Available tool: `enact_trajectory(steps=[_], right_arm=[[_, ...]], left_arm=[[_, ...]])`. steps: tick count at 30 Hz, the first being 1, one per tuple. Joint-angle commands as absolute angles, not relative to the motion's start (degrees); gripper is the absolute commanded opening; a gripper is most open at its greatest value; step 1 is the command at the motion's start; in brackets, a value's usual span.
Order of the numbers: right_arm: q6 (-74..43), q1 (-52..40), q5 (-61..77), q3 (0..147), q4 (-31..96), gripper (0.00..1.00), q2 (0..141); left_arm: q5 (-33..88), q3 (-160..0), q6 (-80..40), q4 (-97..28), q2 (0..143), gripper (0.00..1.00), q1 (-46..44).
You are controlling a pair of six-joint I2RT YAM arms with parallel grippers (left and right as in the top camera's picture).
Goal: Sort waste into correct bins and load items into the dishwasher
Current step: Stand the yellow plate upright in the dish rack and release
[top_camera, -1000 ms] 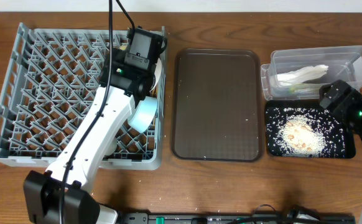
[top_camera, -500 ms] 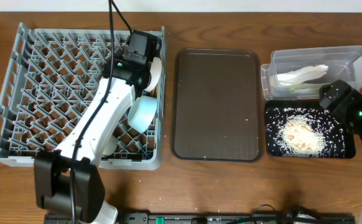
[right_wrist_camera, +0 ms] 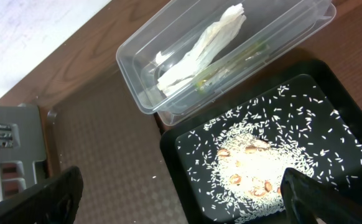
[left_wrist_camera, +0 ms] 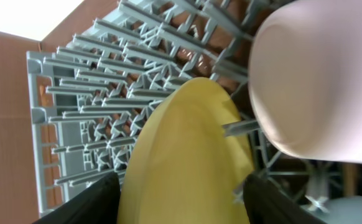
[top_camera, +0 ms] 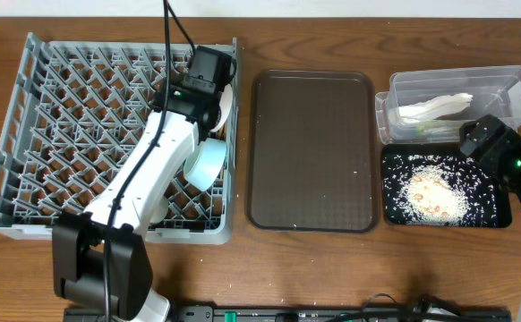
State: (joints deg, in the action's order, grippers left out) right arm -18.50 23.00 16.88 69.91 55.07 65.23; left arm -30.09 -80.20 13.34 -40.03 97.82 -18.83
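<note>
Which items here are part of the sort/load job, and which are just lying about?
Job: yellow plate, white bowl, blue bowl, rack, napkin, clear tub, rice, black tray.
Lying about: brown tray.

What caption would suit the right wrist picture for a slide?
Open right gripper hovering over the sorted waste: napkin in the clear tub, rice crumbs in the black tray.

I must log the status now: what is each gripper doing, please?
Left gripper: jaws around the yellow plate in the rack; a firm grip cannot be told.
Right gripper: open, empty, above the black tray.
</note>
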Motion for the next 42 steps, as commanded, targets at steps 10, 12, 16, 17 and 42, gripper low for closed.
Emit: enact_trajectory(steps=[10, 12, 16, 17, 42], right_arm=[[-19.1, 23.3, 16.5, 70.0, 55.1, 0.99, 65.1], [-19.1, 23.3, 16.5, 70.0, 55.1, 0.99, 65.1], [-19.1, 23.3, 16.5, 70.0, 55.1, 0.99, 65.1], [-19.1, 23.3, 16.5, 70.0, 55.1, 0.99, 65.1], [-19.1, 23.3, 16.5, 70.0, 55.1, 0.99, 65.1]], left_arm=[[-30.0, -80.1, 13.0, -41.1, 93.1, 0.65, -29.1], [-30.0, -80.2, 12.7, -41.9, 92.8, 0.66, -29.3], [-29.9, -81.2, 2.8, -44.4, 89.4, 0.67, -29.3], [-29.1, -81.5, 1.6, -45.0, 88.6, 0.67, -29.3], [-9.7, -82.3, -8.6, -49.9, 58.1, 0.91, -23.4]])
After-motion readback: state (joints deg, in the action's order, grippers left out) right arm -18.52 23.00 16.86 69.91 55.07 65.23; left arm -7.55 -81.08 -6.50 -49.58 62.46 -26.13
